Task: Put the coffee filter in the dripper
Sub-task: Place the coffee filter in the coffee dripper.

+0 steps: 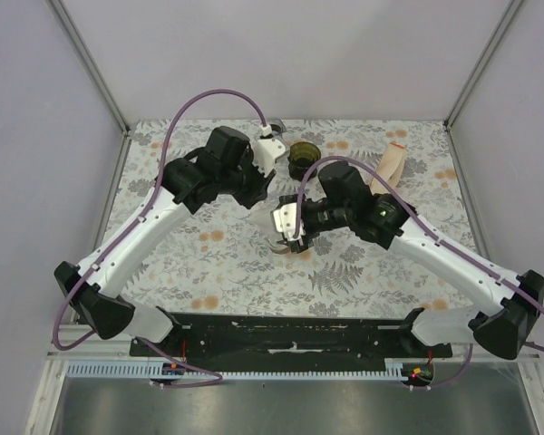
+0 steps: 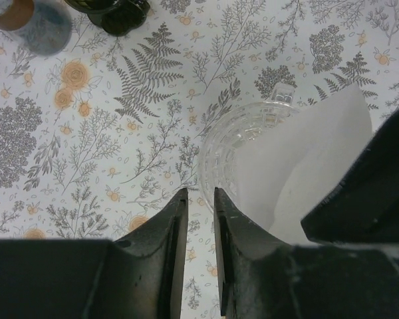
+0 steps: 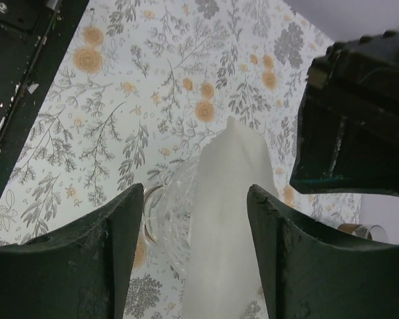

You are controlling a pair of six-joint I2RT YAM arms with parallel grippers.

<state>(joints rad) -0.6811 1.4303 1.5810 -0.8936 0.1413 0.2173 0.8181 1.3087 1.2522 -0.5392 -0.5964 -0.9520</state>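
Observation:
The white paper coffee filter [image 3: 226, 219] stands folded in the clear ribbed dripper [image 3: 169, 212] on the floral cloth; both also show in the left wrist view, the filter [image 2: 312, 159] and the dripper [image 2: 243, 143]. My right gripper [image 3: 196, 226] is open with its fingers on either side of the filter, just above it. My left gripper [image 2: 199, 199] is almost closed and empty, just left of the dripper. A dark olive glass vessel sits at the back middle, beyond both grippers; its base shows in the left wrist view [image 2: 113, 12]. In the top view, the arms hide most of the filter.
A pale peach packet [image 1: 390, 168] lies at the back right. A clear jar with a brown band [image 2: 26, 20] stands near the dark olive vessel. The two grippers [image 1: 267, 222] are close together over the middle of the cloth. A black rail [image 1: 290, 331] runs along the near edge.

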